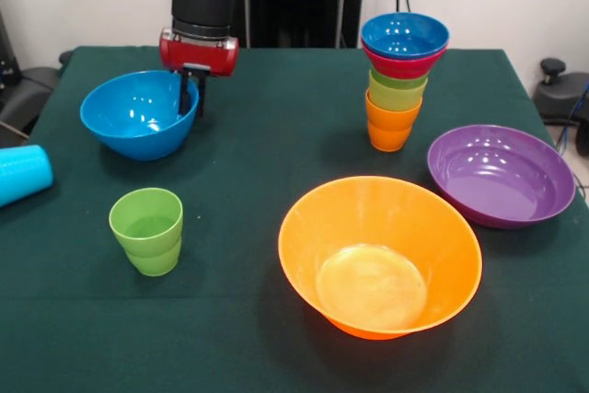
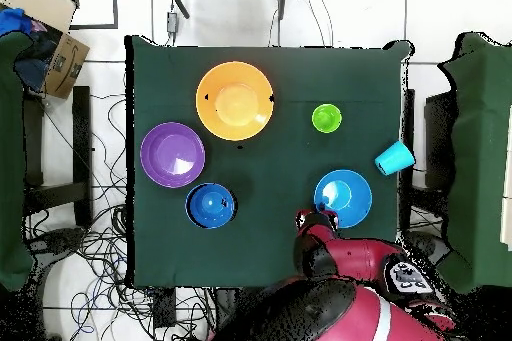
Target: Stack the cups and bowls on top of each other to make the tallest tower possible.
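Front pincer: fingers straddle the right rim of the loose blue bowl, apparently clamping it, likely for lifting.
Front tower: orange cup lowest, blue bowl topmost, stands beside the purple bowl.
Overhead tower: well apart from the gripped bowl across the bench.
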Tool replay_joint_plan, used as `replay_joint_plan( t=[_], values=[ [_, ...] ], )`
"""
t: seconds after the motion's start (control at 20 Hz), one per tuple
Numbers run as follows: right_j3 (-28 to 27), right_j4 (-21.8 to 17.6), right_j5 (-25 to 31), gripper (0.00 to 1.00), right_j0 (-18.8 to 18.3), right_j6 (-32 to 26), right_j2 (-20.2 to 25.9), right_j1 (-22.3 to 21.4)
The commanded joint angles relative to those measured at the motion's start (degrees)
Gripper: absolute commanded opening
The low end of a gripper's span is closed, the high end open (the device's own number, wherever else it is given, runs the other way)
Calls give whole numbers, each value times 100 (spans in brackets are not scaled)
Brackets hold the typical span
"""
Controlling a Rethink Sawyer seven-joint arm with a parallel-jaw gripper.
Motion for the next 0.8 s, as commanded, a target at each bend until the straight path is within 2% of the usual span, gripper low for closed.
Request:
replay_joint_plan(
  t=[0.05,0.1,0.15,0.25,0.4,0.8],
  values=[
    [-407,-59,145,0,61,512,579,271],
    [-419,-94,105,0,67,492,589,230],
    [-332,-155,230,0,9,458,700,3],
    [-134,-203,615,0,-142,369,966,-406],
    [50,-128,1046,0,-196,237,1111,-883],
    [343,7,1796,0,-457,12,1515,-1561]
  ],
)
